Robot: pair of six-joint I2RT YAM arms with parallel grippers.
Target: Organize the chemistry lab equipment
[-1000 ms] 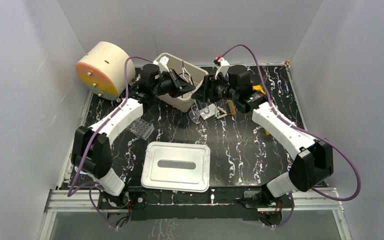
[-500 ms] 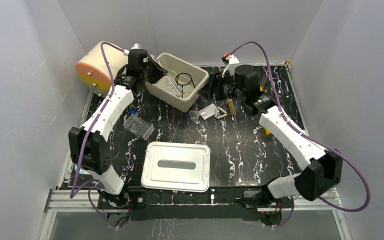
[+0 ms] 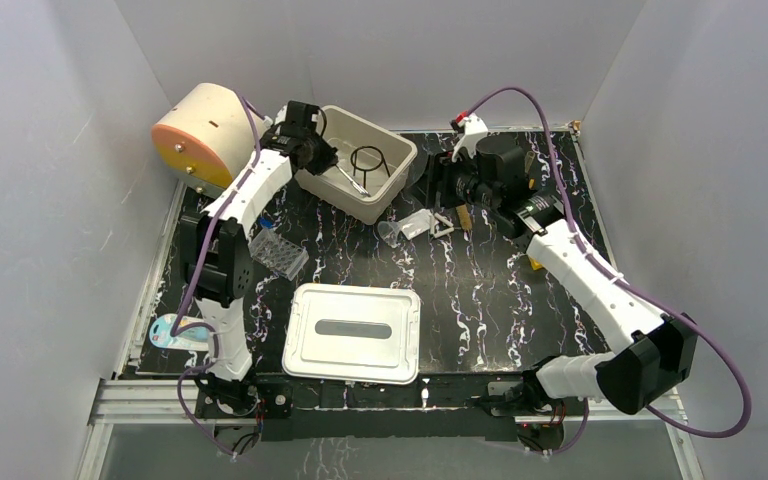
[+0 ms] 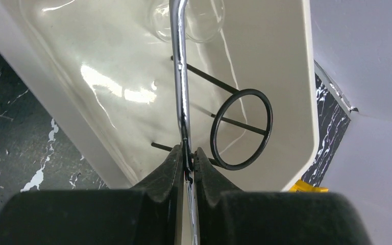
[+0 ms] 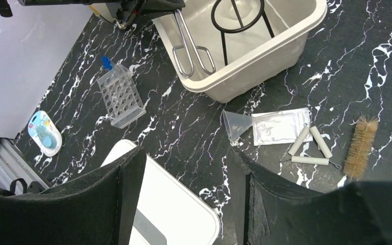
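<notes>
My left gripper (image 4: pixel 187 158) is shut on the metal forceps (image 4: pixel 180 76) at the left rim of the cream bin (image 4: pixel 291 76); the forceps reach down into it. A black wire ring stand (image 4: pixel 241 129) and a clear beaker (image 4: pixel 199 20) lie inside the bin. My right gripper (image 5: pixel 186 199) hangs open and holds nothing, above the table to the right of the bin (image 3: pixel 345 200). Below it lie a clear funnel (image 5: pixel 235 124), a plastic packet (image 5: pixel 280 126), grey tubes (image 5: pixel 309 145) and a tan-bristled brush (image 5: pixel 362 145).
A clear vial rack (image 5: pixel 120 94) with a blue-capped vial (image 5: pixel 105 62) stands left of centre. A lidded metal tray (image 3: pixel 352 332) lies near the front edge. A big cream cylinder (image 3: pixel 200 135) sits at the back left. A small blue-and-white packet (image 5: pixel 46 132) lies at the left edge.
My left gripper has moved from over the bin's middle to its left rim, with the forceps in it. My right gripper has opened wider and drawn back to the right.
</notes>
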